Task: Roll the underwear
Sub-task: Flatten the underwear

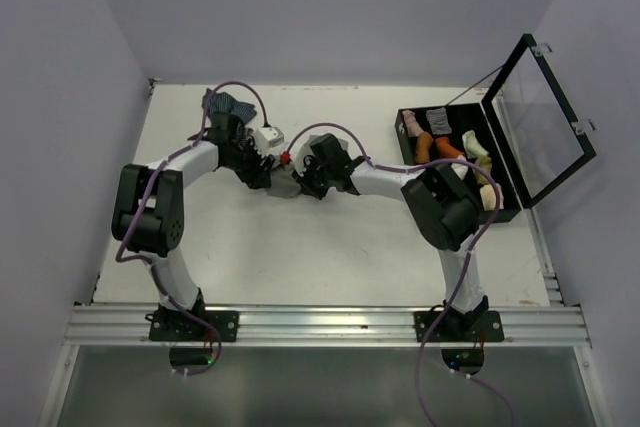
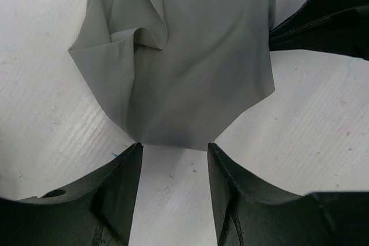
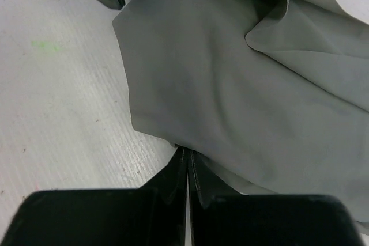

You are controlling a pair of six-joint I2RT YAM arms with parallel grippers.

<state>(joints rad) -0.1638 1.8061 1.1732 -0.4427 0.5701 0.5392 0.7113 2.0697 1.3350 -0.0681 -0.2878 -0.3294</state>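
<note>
Grey underwear [image 1: 285, 186] lies crumpled on the white table between my two grippers. In the left wrist view the underwear [image 2: 184, 56] fills the upper middle, its near edge just ahead of my left gripper [image 2: 174, 148], which is open and empty with bare table between the fingers. In the right wrist view my right gripper [image 3: 185, 151] is shut, its tips pinching the near edge of the underwear [image 3: 242, 84]. In the top view my left gripper [image 1: 262, 175] and right gripper [image 1: 308, 179] face each other across the cloth.
An open black case [image 1: 510, 209] with several rolled items stands at the right, its lid [image 1: 545, 117] raised. A blue patterned garment [image 1: 228, 104] lies at the back left. A small white camera [image 1: 268, 135] sits on the left arm.
</note>
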